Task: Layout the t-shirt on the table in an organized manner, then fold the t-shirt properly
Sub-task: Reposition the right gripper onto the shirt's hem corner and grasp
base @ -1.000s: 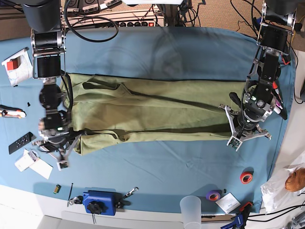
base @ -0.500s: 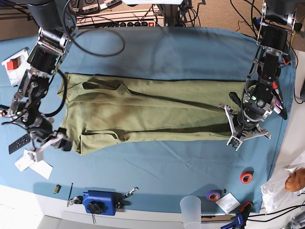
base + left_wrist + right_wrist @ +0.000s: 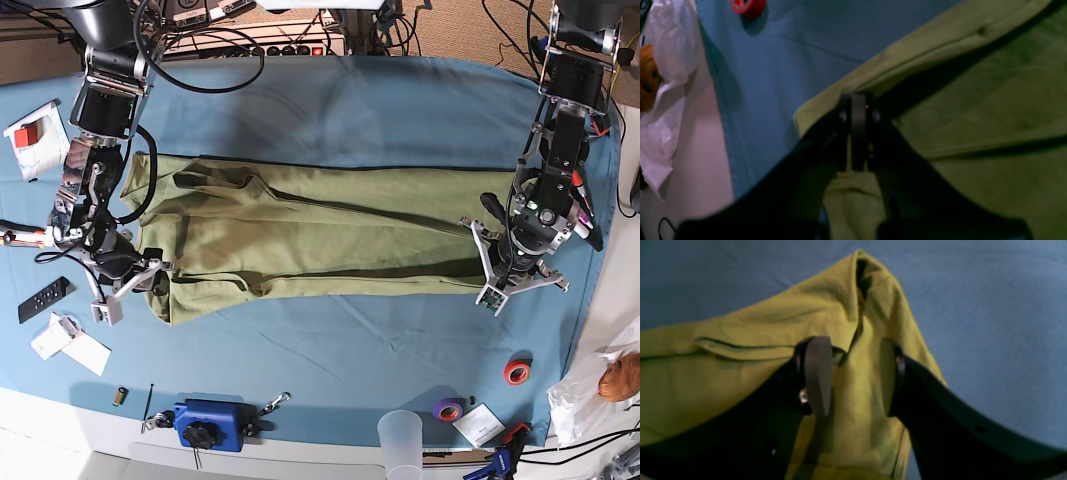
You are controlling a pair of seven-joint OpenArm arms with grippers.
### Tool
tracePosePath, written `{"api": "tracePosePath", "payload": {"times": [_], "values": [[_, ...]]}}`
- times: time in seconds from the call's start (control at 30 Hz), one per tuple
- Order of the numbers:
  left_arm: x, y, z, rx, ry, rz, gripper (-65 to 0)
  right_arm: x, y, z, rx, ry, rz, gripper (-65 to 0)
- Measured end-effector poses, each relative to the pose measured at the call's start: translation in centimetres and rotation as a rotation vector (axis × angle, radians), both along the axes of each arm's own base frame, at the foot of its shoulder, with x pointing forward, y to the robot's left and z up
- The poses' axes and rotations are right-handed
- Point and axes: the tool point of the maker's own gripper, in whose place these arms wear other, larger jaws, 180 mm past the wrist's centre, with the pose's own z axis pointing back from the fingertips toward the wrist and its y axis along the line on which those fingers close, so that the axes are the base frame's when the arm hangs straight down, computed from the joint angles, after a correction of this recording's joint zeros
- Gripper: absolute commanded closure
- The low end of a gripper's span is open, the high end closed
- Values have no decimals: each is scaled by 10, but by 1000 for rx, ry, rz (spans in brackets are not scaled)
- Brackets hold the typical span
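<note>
1. Olive-green cloth fills the close wrist views: the t-shirt (image 3: pixel 320 230) lies folded into a long band across the middle of the table (image 3: pixel 400 110), with its length going from side to side.
2. At the end of the shirt on the base view's right, the left gripper (image 3: pixel 858 110) has its fingers pressed together, and they hang empty above the shirt's corner.
3. At the other end, the right gripper (image 3: pixel 851 373) stands spread above the cloth, near a sleeve hem; it does not pinch the cloth.
4. Near the front edge of the table a red tape roll (image 3: pixel 517 372) and a purple tape roll (image 3: pixel 449 409) lie well apart from the shirt.
5. A blue tool (image 3: pixel 208 423) sits at the front edge.
6. Behind the table, cables (image 3: pixel 260 30) lie along the far side.
</note>
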Motion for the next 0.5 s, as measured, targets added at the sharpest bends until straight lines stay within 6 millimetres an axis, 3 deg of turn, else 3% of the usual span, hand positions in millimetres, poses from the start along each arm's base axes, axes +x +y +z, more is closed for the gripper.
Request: {"api": "tracePosePath", "payload": {"times": [0.13,0.33,0.5], "values": [[0,0,0,1,0,0,0,3,0,-7,23,-10,-20,-236],[0,0,0,1,1,0,0,-6,9,-41,73,51,-18,-236],[0,0,0,0,0,0,0,-3,18,-41,90,31,14,-236]]}}
